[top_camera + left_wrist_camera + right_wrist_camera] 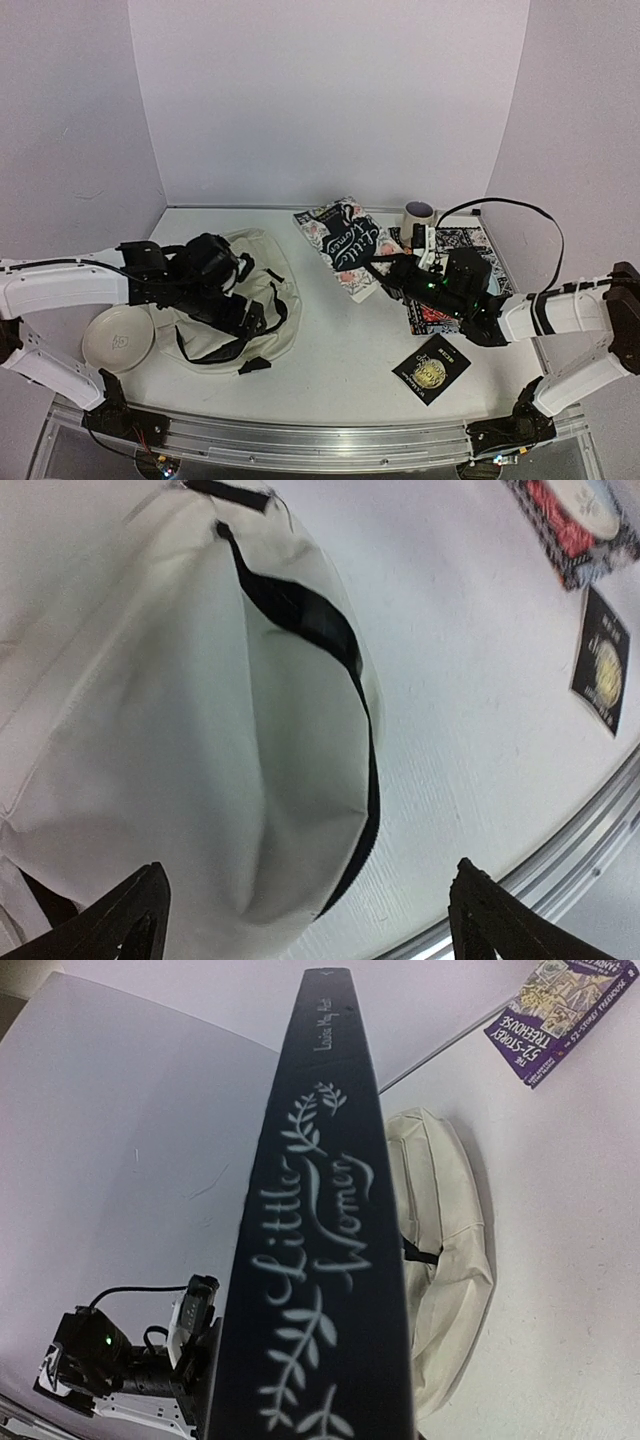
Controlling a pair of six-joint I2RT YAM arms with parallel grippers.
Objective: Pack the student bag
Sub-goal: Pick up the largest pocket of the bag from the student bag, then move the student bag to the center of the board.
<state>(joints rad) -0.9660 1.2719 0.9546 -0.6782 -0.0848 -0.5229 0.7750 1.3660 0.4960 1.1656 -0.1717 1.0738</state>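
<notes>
The student bag point(268, 335) lies flat at the left-centre of the table, cream with black zipper lines and straps. My left gripper point(238, 305) hovers over it, open and empty. In the left wrist view the fingertips point(140, 910) stand wide apart above the bag point(190, 730) and its black zipper line point(320, 620). My right gripper point(385, 270) is shut on a black "Little Women" book point(345, 245), held tilted above the table right of the bag. In the right wrist view the book's spine point(320, 1240) fills the middle and hides the fingers. The bag point(445, 1240) lies beyond it.
A white bowl point(118, 337) sits left of the bag. A mug point(418, 213) and a patterned mat point(455, 245) are at the back right. A small black book point(432, 368) lies front right. A purple book point(560, 1015) lies on the table.
</notes>
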